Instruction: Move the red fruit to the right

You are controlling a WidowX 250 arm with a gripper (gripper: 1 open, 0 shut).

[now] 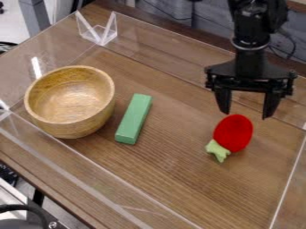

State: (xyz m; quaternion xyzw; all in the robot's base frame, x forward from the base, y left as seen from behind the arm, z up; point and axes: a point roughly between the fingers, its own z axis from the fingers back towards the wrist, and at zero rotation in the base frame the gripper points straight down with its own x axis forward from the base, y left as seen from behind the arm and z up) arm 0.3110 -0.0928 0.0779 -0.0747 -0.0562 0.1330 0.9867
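The red fruit lies on the wooden table at the right, its pale green leafy cap pointing down toward the front. My gripper hangs just above and behind it, fingers spread wide and open, with nothing between them. One fingertip is to the fruit's upper left, the other to its upper right. The fruit rests free on the table.
A wooden bowl stands at the left. A flat green block lies between bowl and fruit. Clear acrylic walls fence the table on all sides, with the right wall close to the fruit.
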